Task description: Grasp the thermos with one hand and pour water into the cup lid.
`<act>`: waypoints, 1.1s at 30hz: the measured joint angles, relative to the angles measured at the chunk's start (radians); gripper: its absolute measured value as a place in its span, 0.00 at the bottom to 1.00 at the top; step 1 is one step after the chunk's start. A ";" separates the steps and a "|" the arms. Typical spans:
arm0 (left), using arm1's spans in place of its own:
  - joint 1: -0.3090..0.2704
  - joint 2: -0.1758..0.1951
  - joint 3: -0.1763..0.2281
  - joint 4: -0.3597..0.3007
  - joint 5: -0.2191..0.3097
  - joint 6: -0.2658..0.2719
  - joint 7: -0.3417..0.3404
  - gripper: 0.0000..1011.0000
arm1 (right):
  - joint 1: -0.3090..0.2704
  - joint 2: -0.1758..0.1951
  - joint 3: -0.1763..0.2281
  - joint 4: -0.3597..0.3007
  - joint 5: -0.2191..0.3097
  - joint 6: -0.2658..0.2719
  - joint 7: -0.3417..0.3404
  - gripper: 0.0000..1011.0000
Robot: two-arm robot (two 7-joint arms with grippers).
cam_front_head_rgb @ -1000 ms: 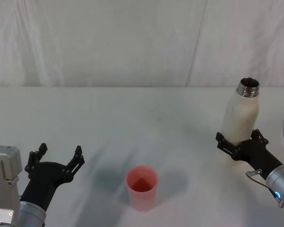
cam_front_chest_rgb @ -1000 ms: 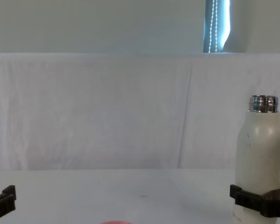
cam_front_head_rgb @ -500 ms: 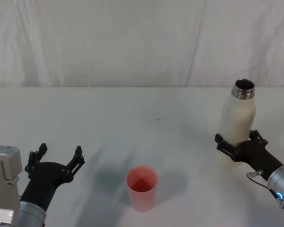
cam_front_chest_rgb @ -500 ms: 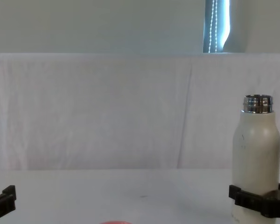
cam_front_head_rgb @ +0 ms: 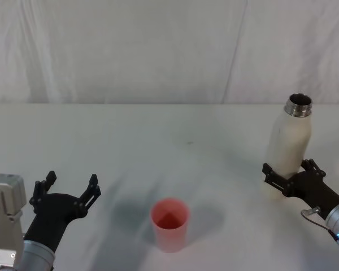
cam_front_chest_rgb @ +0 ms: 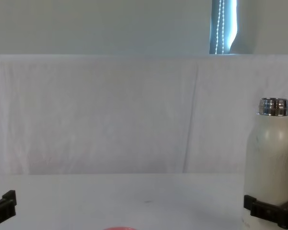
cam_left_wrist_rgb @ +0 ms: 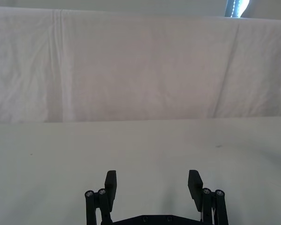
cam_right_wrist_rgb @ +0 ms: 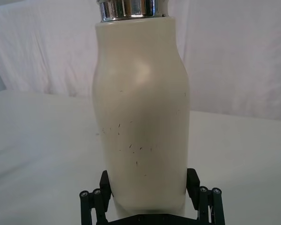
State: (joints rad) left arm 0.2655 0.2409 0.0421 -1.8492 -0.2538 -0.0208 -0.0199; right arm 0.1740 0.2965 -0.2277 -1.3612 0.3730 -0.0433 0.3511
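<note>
Standing between the right hand [cam_front_head_rgb: 291, 179] fingers, not pinched: the thermos [cam_front_head_rgb: 288, 144].

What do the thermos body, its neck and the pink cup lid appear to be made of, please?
The thermos body looks like matte cream-painted or powder-coated metal: soft, dull highlight, small dark flecks. Its neck looks like bare polished steel, with bright banded reflections. The cup lid looks like matte pinkish-red plastic with a thin even wall, though the material cannot be confirmed. The right tool sits around the thermos's lower body.
</note>
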 joint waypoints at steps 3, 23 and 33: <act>0.000 0.000 0.000 0.000 0.000 0.000 0.000 0.99 | -0.009 0.006 0.003 -0.011 0.002 0.000 -0.001 0.99; 0.000 0.000 0.000 0.000 0.000 0.000 0.000 0.99 | -0.092 0.049 0.024 -0.119 0.015 0.004 -0.008 0.99; 0.000 0.000 0.000 0.000 0.000 0.000 0.000 0.99 | -0.155 0.071 0.046 -0.187 0.014 -0.002 -0.029 0.99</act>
State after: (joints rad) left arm 0.2655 0.2409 0.0421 -1.8492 -0.2538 -0.0208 -0.0199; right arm 0.0188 0.3673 -0.1815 -1.5482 0.3866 -0.0452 0.3217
